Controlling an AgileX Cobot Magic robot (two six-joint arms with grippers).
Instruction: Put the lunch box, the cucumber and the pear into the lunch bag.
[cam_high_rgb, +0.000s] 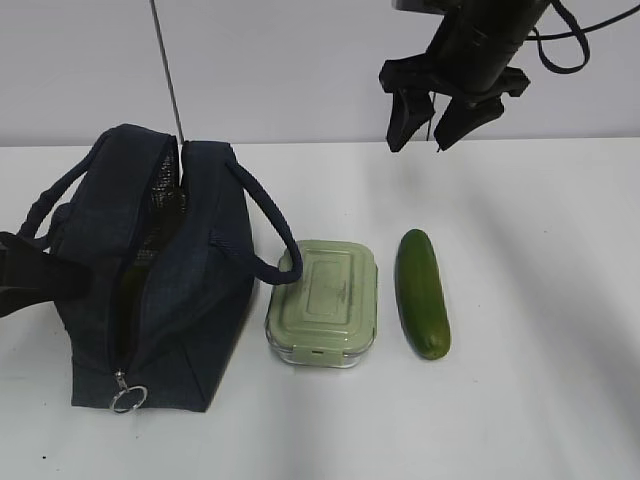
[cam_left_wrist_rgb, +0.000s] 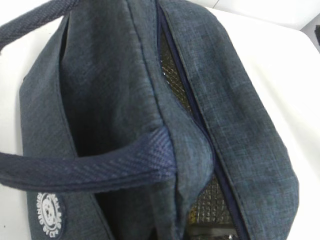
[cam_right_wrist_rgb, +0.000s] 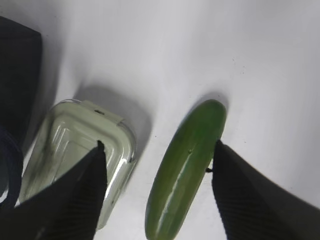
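The dark navy lunch bag (cam_high_rgb: 190, 300) stands at the left with its top zipper open, and silver lining shows inside (cam_left_wrist_rgb: 172, 75). My left gripper (cam_high_rgb: 70, 277) reaches in from the left edge and is shut on the bag's left side by the opening; its fingers are hidden in the left wrist view. The green-lidded lunch box (cam_high_rgb: 322, 300) sits right of the bag, and the cucumber (cam_high_rgb: 423, 292) lies right of the box. My right gripper (cam_high_rgb: 437, 125) hangs open high above them. In its wrist view the cucumber (cam_right_wrist_rgb: 187, 165) lies between the fingers and the lunch box (cam_right_wrist_rgb: 65, 155) under the left one. The pear is hidden.
The silver ring pull (cam_high_rgb: 128, 398) hangs at the bag's near end. A thin metal rod (cam_high_rgb: 168, 70) rises behind the bag. The bag's right handle (cam_high_rgb: 265, 225) loops over toward the lunch box. The white table (cam_high_rgb: 540, 300) stretches to the right of the cucumber.
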